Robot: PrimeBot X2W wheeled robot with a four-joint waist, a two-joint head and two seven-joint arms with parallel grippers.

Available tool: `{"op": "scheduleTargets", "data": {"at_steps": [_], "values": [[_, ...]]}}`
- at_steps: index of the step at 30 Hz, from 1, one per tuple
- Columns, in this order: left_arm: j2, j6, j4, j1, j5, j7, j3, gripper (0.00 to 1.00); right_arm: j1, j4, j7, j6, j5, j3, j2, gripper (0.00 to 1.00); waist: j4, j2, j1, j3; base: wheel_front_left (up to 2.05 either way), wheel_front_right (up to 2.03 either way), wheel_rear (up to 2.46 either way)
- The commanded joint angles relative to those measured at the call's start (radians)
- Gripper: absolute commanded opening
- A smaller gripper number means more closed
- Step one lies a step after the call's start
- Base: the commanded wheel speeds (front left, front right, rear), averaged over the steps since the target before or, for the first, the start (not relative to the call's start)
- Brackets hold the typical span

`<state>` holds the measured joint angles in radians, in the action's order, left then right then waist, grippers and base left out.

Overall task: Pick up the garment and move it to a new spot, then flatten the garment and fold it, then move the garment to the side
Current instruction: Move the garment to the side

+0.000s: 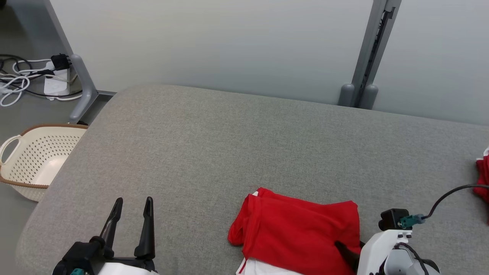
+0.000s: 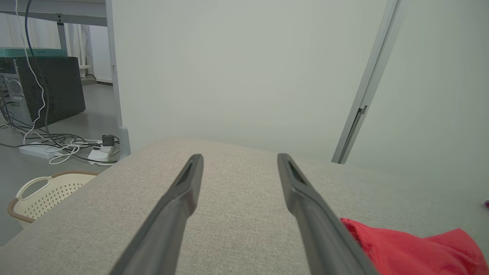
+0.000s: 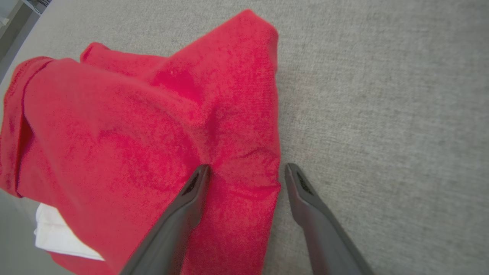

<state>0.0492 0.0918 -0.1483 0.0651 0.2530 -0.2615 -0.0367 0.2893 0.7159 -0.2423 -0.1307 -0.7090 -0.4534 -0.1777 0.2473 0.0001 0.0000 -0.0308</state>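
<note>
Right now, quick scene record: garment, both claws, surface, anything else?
garment: red garment, bunched loosely, at table's near edge, white part showing beneath
left claw: left claw open, empty, over bare table left of garment
right claw: right claw open, straddling garment's right edge, nothing gripped
surface: grey table
other: cream basket on floor at left; more red cloth at far right

Lab-like test room; partition panels, loose floor cables, power strip

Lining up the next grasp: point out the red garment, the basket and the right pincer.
red garment [image 1: 301,233], head view, middle of its top layer.
basket [image 1: 38,156], head view, perforated wall.
right pincer [image 3: 247,168], right wrist view, midway between its fingertips.
</note>
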Motion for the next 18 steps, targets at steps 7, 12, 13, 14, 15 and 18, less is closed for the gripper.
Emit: {"op": "scheduleTargets", "data": {"at_steps": [7, 12, 13, 14, 15, 18], "values": [[0.003, 0.002, -0.004, -0.008, 0.003, -0.005, 0.006, 1.0, -0.005, 0.019, -0.007, 0.0, -0.039, -0.027, -0.001, 0.0, 0.014, -0.0001, 0.0, 0.006, 0.0, 0.0, 0.0], [0.003, 0.003, -0.001, -0.013, -0.002, -0.005, 0.007, 1.0, 0.022, -0.001, 0.046, 0.0, -0.043, -0.044, -0.02, 0.0, 0.006, -0.0001, 0.0, 0.002, 0.0, 0.0, 0.0], [0.003, 0.002, 0.0, -0.013, -0.003, -0.005, 0.005, 1.0, 0.03, -0.009, 0.057, 0.0, -0.048, -0.049, -0.023, 0.0, 0.001, -0.0001, 0.0, 0.001, 0.0, 0.0, 0.0], [0.003, 0.004, 0.005, -0.012, 0.003, -0.005, 0.005, 1.0, 0.05, -0.028, 0.063, 0.0, -0.057, -0.067, -0.022, 0.0, -0.015, -0.0001, 0.0, 0.003, 0.0, 0.0, 0.0], [0.003, 0.004, 0.005, -0.012, 0.003, -0.005, 0.005, 1.0, 0.05, -0.028, 0.063, 0.0, -0.057, -0.067, -0.022, 0.0, -0.015, -0.0001, 0.0, 0.003, 0.0, 0.0, 0.0], [0.003, 0.007, 0.024, -0.023, 0.003, -0.005, 0.0, 1.0, 0.104, -0.052, 0.071, 0.0, -0.039, -0.109, -0.049, 0.0, -0.049, -0.0001, 0.0, 0.013, 0.0, 0.0, 0.0]]}}
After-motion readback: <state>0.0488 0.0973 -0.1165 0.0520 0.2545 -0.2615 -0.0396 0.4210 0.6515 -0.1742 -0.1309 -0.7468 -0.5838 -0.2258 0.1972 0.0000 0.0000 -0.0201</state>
